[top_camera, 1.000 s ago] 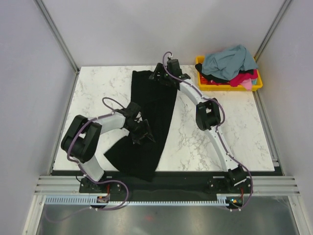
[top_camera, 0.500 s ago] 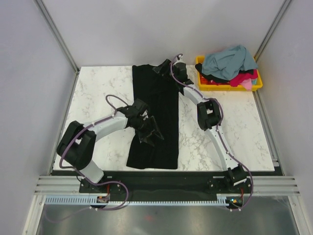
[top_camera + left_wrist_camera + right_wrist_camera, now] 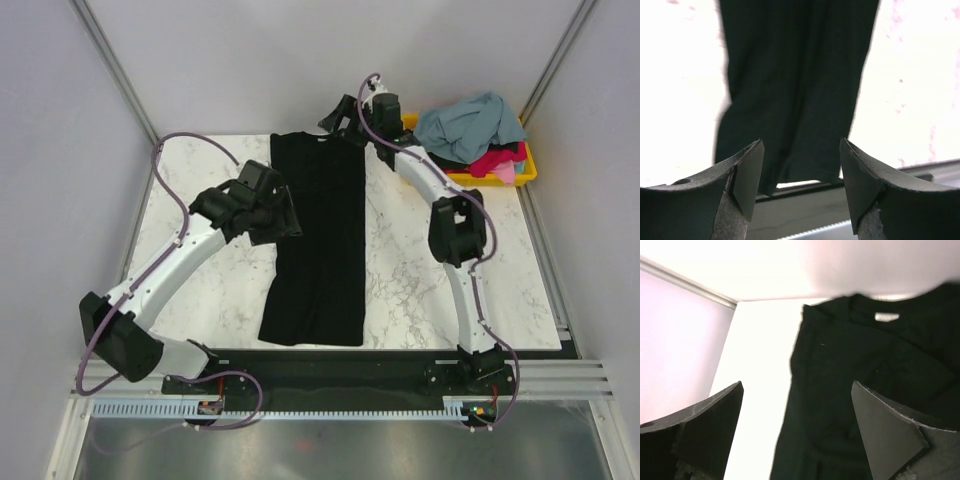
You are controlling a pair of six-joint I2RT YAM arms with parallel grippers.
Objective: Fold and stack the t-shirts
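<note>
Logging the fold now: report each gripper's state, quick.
Left gripper: open, holding nothing.
Right gripper: open, holding nothing.

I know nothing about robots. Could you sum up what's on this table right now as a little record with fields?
Surface: white marble table
Black t-shirt: lying flat in a long narrow strip, collar at the far edge
Left gripper: open, holding nothing, over the strip's left side
Right gripper: open, holding nothing, by the collar
Yellow bin: far right corner, heaped with unfolded shirts; grey-blue shirt on top, magenta-red one beneath
Folded stack: none yet
</note>
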